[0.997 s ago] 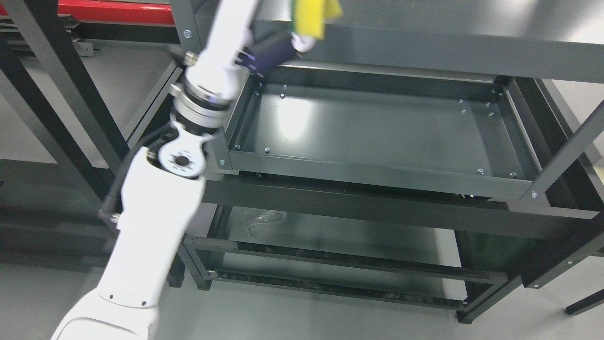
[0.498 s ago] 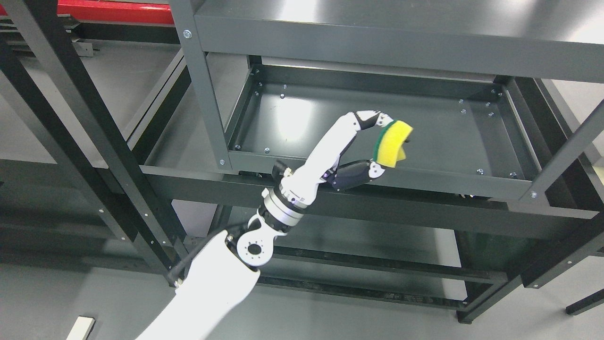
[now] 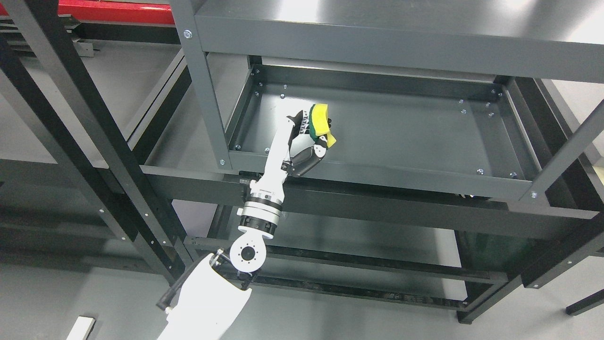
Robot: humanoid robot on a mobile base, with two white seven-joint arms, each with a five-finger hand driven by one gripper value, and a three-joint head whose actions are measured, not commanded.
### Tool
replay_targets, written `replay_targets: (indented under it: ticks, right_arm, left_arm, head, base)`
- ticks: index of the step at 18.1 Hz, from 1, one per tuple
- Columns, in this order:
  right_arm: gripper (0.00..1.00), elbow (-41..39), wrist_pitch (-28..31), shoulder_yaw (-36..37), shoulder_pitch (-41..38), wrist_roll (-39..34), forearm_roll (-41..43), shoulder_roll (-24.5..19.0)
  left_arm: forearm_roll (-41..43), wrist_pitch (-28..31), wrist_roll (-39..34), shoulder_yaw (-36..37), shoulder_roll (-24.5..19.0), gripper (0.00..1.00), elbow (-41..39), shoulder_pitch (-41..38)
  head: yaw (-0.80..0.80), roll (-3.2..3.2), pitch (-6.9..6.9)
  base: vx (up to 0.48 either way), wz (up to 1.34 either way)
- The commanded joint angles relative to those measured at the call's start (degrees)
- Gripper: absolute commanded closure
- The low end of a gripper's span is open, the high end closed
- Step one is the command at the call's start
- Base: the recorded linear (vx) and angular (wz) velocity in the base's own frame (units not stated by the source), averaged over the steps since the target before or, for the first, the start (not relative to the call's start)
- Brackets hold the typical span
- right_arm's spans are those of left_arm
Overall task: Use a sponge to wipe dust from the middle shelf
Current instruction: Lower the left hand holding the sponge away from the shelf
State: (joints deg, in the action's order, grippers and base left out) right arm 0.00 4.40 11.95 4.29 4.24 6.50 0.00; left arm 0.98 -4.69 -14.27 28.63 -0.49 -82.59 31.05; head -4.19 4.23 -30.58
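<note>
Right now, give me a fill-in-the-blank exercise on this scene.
1. The left robot hand grips a yellow and green ____.
2. The hand is over the ____ part of the middle shelf.
3. The shelf frame is dark ____.
4. The beam at top left is ____.

Missing: sponge; left; grey; red

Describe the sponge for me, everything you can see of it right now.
The sponge is yellow foam with a green scouring layer on the side facing the left hand. It looks soft and is bent by the grip, one yellow corner sticking out toward the lower right. The white and dark fingers close around it. It sits over the left part of the middle shelf; whether it presses on the shelf surface cannot be told.
</note>
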Motion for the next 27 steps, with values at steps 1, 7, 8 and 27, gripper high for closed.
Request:
replay_targets:
  ticks: [1, 7, 8, 27]
  right_arm:
    - [0.0, -1.0, -0.01, 0.0, 0.01, -0.02, 0.0, 1.0]
    - [0.0, -1.0, -0.01, 0.0, 0.01, -0.02, 0.0, 1.0]
    - [0.0, -1.0, -0.01, 0.0, 0.01, -0.02, 0.0, 1.0]
    - [0.0, -1.0, -0.01, 0.0, 0.01, -0.02, 0.0, 1.0]
  left_arm:
    - [0.08, 5.2, 13.52, -17.18, -0.51, 1.0, -12.85, -4.24]
    - [-0.19, 6.71, 15.06, -28.35, -0.51, 1.0, -14.44, -7.49]
    - [-0.45, 6.45, 15.14, -28.71, -0.51, 1.0, -14.36, -8.28]
    - [-6.6, 0.3, 14.97, -25.99, -0.51, 0.99, -14.44, -18.31]
  head:
    - [0.0, 0.0, 0.0]
    - [0.0, 0.0, 0.0]
    - [0.0, 0.0, 0.0]
    - [0.0, 0.0, 0.0]
  base:
    - [0.0, 0.0]
    - [0.0, 0.0]
    - [0.0, 0.0]
    - [0.0, 0.0]
